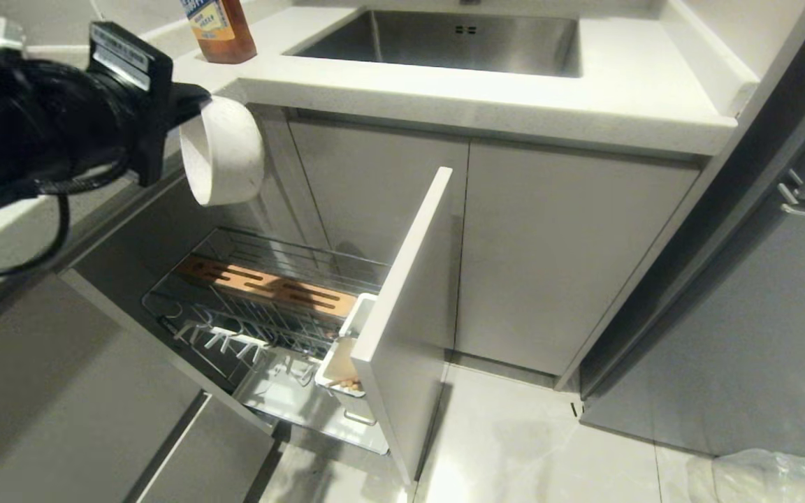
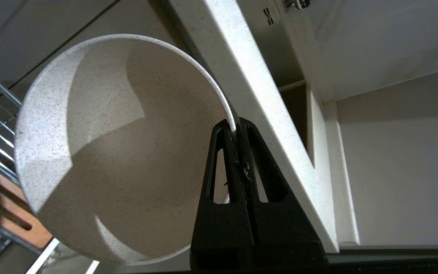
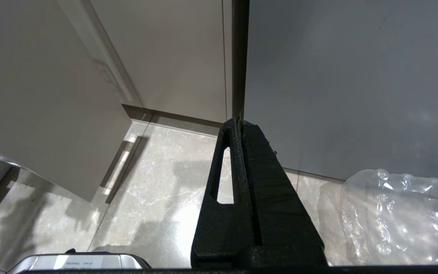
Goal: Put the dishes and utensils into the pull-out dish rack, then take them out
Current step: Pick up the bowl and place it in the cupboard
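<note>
The left gripper (image 2: 235, 131) pinched the rim of the cream speckled bowl (image 1: 222, 150), fingers clamped on either side of the wall. It held the bowl on its side in the air at the far left, just below the white countertop's (image 1: 486, 98) front edge and well above the pull-out dish rack (image 1: 263, 307). Open air lay between bowl and rack. The rack stood drawn out, its pale grey drawer front (image 1: 406, 321) on the near right. An orange-brown wooden strip (image 1: 270, 283) lay across the wire basket, and white-tipped prongs (image 1: 231, 340) stood bare. The white utensil cup (image 1: 343, 367) held light-wood chopstick ends (image 1: 349, 383). The right gripper (image 3: 240, 122) hung closed and empty above the floor (image 3: 158, 190), beside a clear plastic bag (image 3: 401, 217).
</note>
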Tool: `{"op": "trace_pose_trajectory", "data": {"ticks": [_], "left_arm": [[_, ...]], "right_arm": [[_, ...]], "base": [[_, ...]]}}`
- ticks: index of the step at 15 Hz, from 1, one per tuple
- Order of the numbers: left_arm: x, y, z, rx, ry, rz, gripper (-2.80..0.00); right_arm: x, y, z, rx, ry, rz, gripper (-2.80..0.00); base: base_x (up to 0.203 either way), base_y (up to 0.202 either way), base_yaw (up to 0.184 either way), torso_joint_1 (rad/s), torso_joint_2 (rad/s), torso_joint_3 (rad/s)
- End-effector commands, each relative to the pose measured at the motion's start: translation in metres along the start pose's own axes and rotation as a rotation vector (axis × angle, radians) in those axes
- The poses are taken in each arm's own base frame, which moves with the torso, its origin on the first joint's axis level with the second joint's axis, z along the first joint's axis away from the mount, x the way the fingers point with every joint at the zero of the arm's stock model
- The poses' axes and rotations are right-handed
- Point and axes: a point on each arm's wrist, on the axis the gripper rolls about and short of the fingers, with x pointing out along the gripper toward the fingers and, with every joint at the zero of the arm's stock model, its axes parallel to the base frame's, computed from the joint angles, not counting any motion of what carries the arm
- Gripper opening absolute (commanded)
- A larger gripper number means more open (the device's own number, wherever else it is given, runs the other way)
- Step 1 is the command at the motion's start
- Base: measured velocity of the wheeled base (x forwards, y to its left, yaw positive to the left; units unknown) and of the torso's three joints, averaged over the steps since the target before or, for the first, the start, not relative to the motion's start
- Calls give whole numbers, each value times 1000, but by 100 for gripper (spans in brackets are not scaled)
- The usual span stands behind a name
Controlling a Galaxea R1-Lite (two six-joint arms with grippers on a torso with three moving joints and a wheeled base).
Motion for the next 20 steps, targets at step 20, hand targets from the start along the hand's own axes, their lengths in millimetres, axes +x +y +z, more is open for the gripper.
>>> {"op": "trace_pose_trajectory", "data": {"ticks": [20], "left_arm": [[119, 81, -141, -65, -139, 184, -280]], "right_arm": [[0, 0, 0, 0, 1, 0, -280]], "base": [[0, 0, 0, 0, 0, 0]]}}
